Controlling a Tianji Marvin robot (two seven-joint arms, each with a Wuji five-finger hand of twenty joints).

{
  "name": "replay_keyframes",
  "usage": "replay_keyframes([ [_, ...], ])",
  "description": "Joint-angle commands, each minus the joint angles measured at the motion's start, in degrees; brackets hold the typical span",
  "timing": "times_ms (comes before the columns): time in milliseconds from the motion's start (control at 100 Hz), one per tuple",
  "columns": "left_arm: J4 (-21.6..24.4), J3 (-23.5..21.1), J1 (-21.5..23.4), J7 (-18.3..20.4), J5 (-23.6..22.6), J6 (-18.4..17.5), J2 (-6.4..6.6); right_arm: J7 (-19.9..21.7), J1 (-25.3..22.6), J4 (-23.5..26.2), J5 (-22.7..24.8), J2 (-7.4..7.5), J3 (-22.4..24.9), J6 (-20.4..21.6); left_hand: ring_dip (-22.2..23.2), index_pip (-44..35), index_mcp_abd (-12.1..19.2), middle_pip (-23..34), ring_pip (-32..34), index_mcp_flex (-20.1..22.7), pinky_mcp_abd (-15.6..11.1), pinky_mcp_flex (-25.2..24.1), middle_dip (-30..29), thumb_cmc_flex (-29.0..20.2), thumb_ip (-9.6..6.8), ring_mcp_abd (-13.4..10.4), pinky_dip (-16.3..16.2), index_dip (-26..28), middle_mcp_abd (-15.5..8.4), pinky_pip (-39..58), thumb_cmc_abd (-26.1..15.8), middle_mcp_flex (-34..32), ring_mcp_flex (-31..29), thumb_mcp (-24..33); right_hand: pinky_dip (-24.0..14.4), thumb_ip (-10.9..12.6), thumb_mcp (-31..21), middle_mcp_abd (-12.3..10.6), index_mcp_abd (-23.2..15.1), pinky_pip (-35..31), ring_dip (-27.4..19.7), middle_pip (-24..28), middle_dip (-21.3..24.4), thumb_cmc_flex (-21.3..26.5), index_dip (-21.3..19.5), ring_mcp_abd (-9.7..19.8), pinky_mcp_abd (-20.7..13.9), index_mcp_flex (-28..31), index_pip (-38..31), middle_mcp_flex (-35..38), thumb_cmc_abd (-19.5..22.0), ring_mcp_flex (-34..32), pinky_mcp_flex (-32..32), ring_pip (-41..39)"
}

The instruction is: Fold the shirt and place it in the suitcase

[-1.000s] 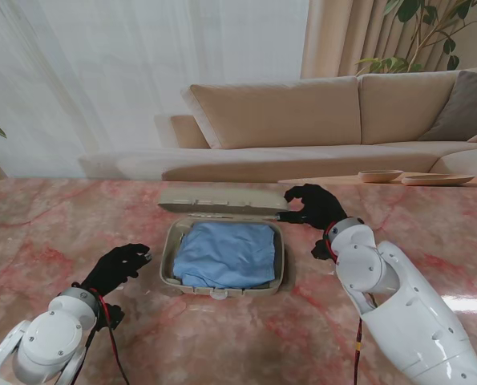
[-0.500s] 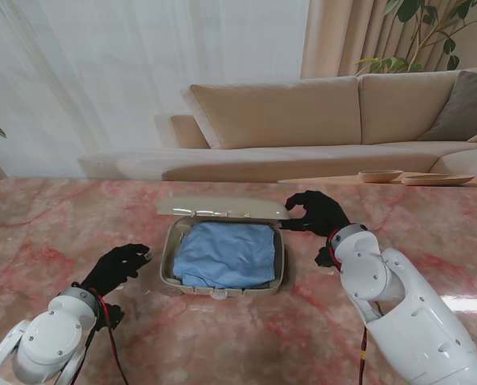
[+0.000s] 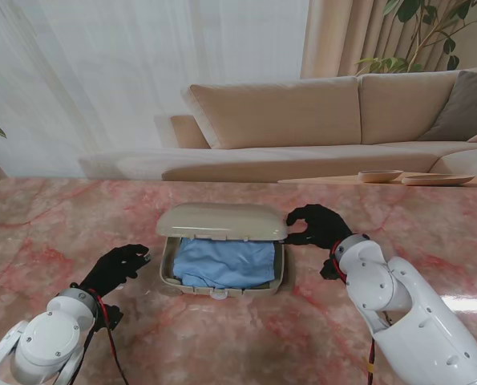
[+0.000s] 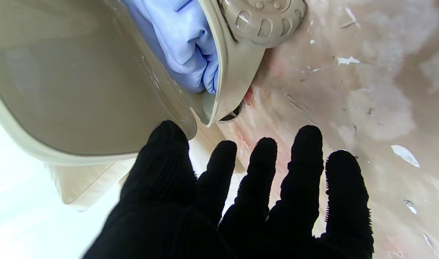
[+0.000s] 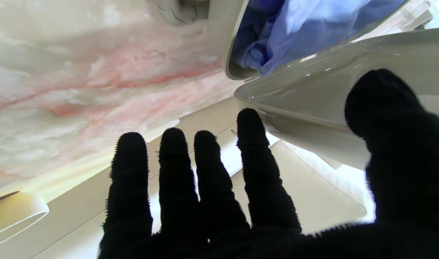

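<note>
Right robot hand (image 3: 312, 225) sits at the right far corner of the suitcase lid (image 3: 222, 220), part open, just touching the lid's edge; the wrist view shows thumb and fingers (image 5: 253, 144) spread, so it's not gripping the lid. Lid is tipped over the case, roughly halfway down, not shut. Left robot hand (image 3: 119, 265) hovers above the table (image 3: 54, 233) just left of the suitcase (image 3: 222, 277), fingers loosely spread, holding nothing, apart from the case wall.

Progress, judged: shirt (image 3: 224, 261) is folded & already inside the suitcase, blue cloth filling the tray, nearer part showing under the lid. Folding + packing look done. Left: bring lid fully down, maybe press it closed. Can't tell if any cloth sits on the rim.

Shirt lies between both hands, nearer to me than the right hand, to the right of the left hand.
</note>
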State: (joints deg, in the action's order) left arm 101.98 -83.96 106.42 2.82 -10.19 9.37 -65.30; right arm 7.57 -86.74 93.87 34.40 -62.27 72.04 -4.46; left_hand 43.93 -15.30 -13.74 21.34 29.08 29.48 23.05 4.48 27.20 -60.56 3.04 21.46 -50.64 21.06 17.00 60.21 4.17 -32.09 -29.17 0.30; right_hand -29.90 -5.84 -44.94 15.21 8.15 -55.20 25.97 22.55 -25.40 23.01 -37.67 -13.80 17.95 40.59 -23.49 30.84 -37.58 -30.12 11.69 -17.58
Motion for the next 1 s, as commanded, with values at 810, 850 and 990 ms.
replay_keyframes([
  [810, -0.2, 0.0, 0.1, 0.4, -0.2, -0.3, 0.09, 6.0, -8.8, 5.6, 1.2, 1.55, 4.7, 3.1, -0.8, 0.6, 1.9, -1.2, -1.6, -1.5, 2.0, -1.1, -0.5, 0.7, -0.65, -0.2, -0.5, 0.0, -1.8, -0.7, -2.7, -0.8, 1.3, -2.1, -1.1, 2.8, 1.2, -1.5, -3.0, 3.1, -1.3, -1.9, 0.5, -3.4, -1.3, 0.0, 0.2, 0.8, 0.7, 0.2, 2.2, -1.1, -1.0, 2.0],
  [850, -0.2, -0.1, 0.2, 0.4, -0.2, -0.2, 0.1, 6.3, -9.1, 5.8, 1.2, 1.62, 4.9, 3.1, -0.8, 0.7, 2.0, -1.3, -1.6, -1.5, 2.0, -1.2, -0.5, 0.7, -0.65, -0.3, -0.5, 0.0, -1.8, -0.7, -2.7, -0.7, 1.3, -2.1, -1.1, 2.8, 1.1, -1.5, -3.0, 3.2, -1.3, -1.9, 0.5, -3.5, -1.3, 0.0, 0.1, 0.7, 0.7, 0.2, 2.2, -1.0, -1.0, 2.0],
  [990, -0.1, -0.1, 0.3, 0.5, -0.3, -0.2, 0.13, 6.5, -10.0, 6.4, 1.3, 1.67, 5.6, 3.4, -0.8, 0.6, 2.0, -1.2, -1.6, -1.5, 1.9, -1.2, -0.5, 0.7, -0.65, -0.3, -0.6, 0.0, -1.8, -0.7, -2.7, -0.9, 1.3, -2.1, -1.2, 2.8, 1.0, -1.5, -3.3, 3.5, -1.3, -2.0, 0.5, -3.7, -1.3, -0.1, 0.3, 0.9, 0.5, 0.5, 1.9, -1.2, -0.9, 2.0],
])
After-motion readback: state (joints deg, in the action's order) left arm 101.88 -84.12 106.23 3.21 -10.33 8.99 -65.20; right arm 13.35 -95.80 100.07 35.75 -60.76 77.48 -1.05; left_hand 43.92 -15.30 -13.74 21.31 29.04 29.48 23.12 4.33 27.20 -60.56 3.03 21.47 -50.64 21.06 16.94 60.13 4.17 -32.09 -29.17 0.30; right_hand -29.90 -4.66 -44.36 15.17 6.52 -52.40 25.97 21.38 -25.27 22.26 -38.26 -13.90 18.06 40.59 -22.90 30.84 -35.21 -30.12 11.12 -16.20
